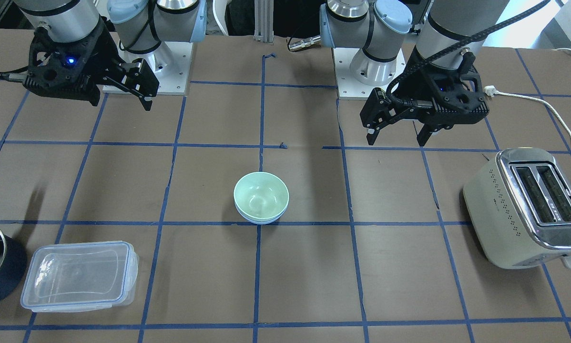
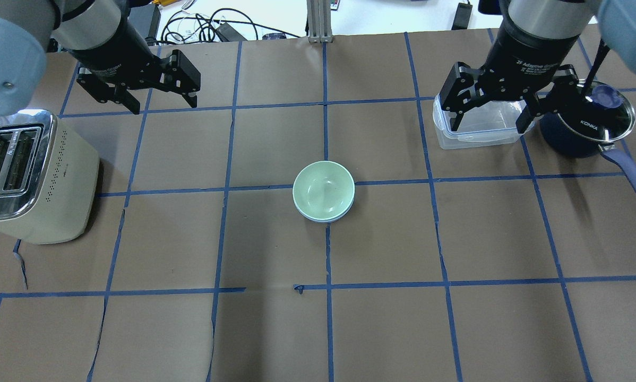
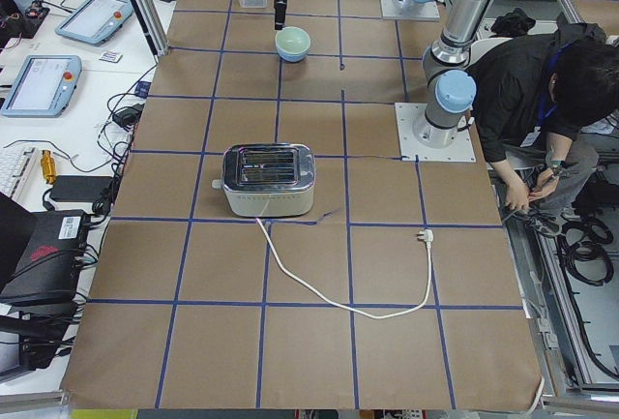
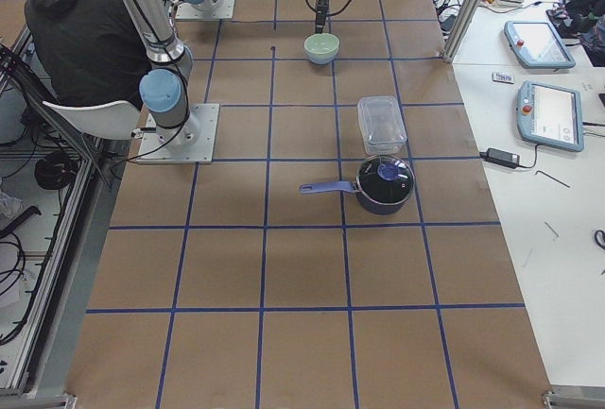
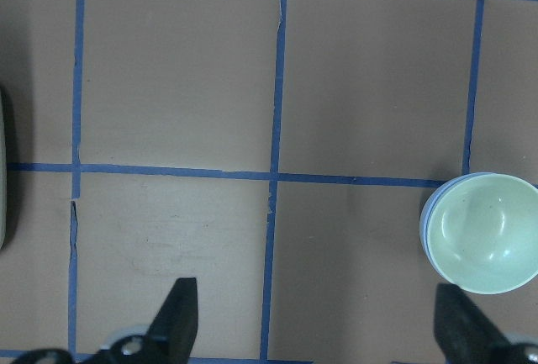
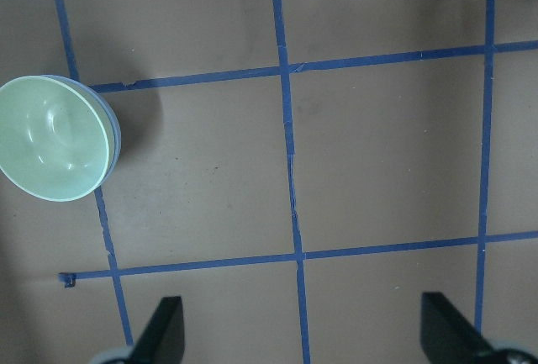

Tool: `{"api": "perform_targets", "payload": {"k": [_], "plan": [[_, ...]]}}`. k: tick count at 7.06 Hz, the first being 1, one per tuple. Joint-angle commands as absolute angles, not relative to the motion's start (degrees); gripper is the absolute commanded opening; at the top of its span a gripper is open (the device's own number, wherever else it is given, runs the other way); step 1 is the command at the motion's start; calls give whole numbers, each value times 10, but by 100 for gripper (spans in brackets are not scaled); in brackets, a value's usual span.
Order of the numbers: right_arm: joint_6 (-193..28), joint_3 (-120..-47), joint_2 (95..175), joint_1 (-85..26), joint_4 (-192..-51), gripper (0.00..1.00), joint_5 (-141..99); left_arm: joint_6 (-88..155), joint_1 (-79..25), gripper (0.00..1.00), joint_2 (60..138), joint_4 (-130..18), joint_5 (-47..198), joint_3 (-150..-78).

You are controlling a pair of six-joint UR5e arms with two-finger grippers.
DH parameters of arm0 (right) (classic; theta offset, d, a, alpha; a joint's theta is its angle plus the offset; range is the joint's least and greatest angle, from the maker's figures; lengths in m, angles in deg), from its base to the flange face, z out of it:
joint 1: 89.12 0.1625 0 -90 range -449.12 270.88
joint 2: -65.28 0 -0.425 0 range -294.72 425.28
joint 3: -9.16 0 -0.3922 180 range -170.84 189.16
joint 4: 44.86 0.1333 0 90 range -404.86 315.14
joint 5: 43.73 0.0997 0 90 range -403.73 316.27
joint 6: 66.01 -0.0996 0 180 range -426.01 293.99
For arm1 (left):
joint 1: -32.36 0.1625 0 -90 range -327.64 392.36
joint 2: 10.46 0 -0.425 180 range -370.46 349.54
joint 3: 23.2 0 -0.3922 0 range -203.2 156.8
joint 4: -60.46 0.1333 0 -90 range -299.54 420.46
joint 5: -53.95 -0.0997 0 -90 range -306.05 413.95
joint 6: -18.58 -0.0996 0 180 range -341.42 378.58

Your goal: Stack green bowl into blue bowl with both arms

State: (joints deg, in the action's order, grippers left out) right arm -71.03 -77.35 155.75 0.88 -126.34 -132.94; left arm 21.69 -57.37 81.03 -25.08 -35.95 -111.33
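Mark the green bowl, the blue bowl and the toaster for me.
green bowl (image 1: 260,194): front-facing view, inside of the bowl.
blue bowl (image 1: 260,221): front-facing view, outer wall showing under the green bowl.
toaster (image 1: 497,209): front-facing view, perforated side wall.

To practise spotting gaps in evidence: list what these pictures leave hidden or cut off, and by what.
1. Blue bowl: in the front view, the green bowl nested in it covers all but a rim sliver.
2. Pot: in the front view, cut off by the left edge.
3. Clear box: in the overhead view, partly behind the open right tool.
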Motion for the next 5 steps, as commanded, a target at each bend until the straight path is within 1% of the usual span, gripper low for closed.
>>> {"api": "perform_targets", "payload": {"k": [1,5], "plan": [[-709,-771,1558,9,-1262,100,-1329,217,-574,100,808,-248,-388,-1121],[-708,-772,1557,9,-1263,100,-1332,217,-574,100,809,-245,-383,-1122]]}}
